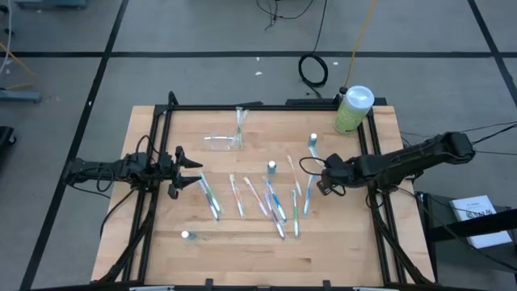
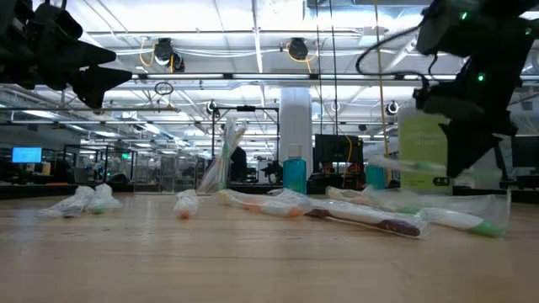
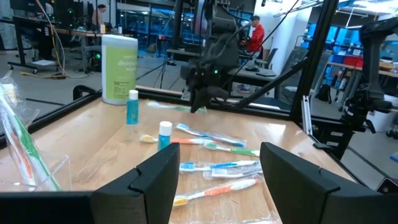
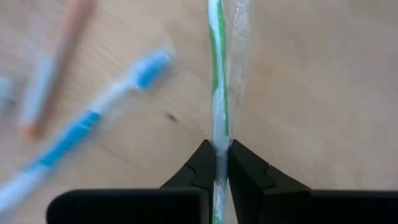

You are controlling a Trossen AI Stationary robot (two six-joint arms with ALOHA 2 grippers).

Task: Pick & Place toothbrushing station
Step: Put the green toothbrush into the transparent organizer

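Note:
The toothbrushing station point(image 1: 226, 139) is a clear holder standing on the table's far middle with a toothbrush point(image 1: 240, 121) upright in it. It also shows in the low view point(image 2: 221, 164) and the left wrist view point(image 3: 28, 155). Several wrapped toothbrushes point(image 1: 271, 202) lie flat on the table's middle. My right gripper point(image 4: 217, 163) is shut on a green-and-white wrapped toothbrush point(image 4: 217, 74), right of the pile point(image 1: 317, 179). My left gripper point(image 3: 214, 186) is open and empty, above the table's left side point(image 1: 190, 171). My right gripper pinches the wrapped toothbrush's thin handle point(image 4: 217, 140) between its two fingertips point(image 4: 202, 165). The fingers come from above and lie across the handle. In the low view the toothbrush point(image 2: 408, 164) stands out about level from the gripper, clear of the table.
A large green bottle with a white cap point(image 1: 353, 109) stands at the far right corner. Small blue bottles point(image 1: 313, 141) point(image 1: 272, 167) point(image 1: 186, 235) stand among the brushes. A black frame point(image 1: 266, 106) borders the table. Bare wood lies along the near edge.

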